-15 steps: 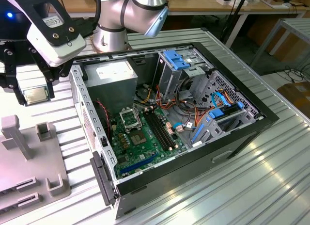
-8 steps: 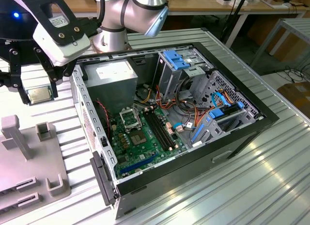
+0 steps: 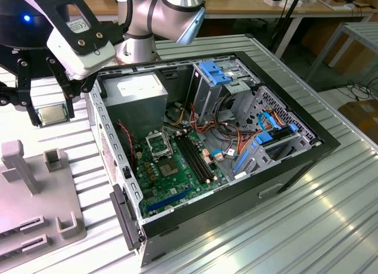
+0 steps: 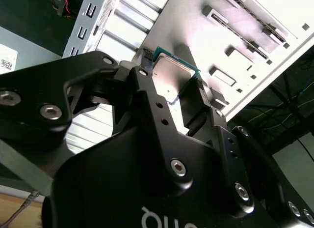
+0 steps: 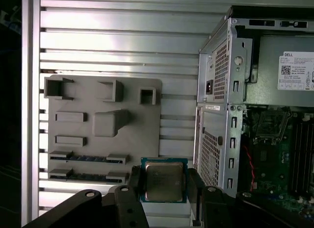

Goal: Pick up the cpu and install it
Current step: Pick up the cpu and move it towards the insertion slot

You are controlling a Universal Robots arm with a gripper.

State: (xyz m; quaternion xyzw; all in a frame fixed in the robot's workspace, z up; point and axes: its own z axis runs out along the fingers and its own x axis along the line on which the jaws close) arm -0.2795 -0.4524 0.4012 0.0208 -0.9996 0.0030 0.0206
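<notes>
In the exterior view, the cpu [image 3: 51,113], a small flat square with a silver-grey face and a green rim, hangs in the air at the exterior view's left, above the ribbed table and outside the computer case [image 3: 283,168]. My gripper [image 3: 50,108] is shut on the cpu, one black finger [image 3: 28,103] on each side. Both wrist views show the cpu [image 5: 163,180] [image 4: 172,74] clamped between the fingers [image 5: 194,188]. The black-framed socket [image 3: 158,145] [image 5: 270,124] lies on the green motherboard inside the case, away from the gripper.
A grey fixture plate [image 3: 35,197] [image 5: 103,125] with posts and slots lies on the table beneath and beside the gripper. The case's perforated metal wall [image 5: 213,139] stands between gripper and motherboard. A power supply [image 3: 139,91], drive bays [image 3: 215,73] and cables crowd the case.
</notes>
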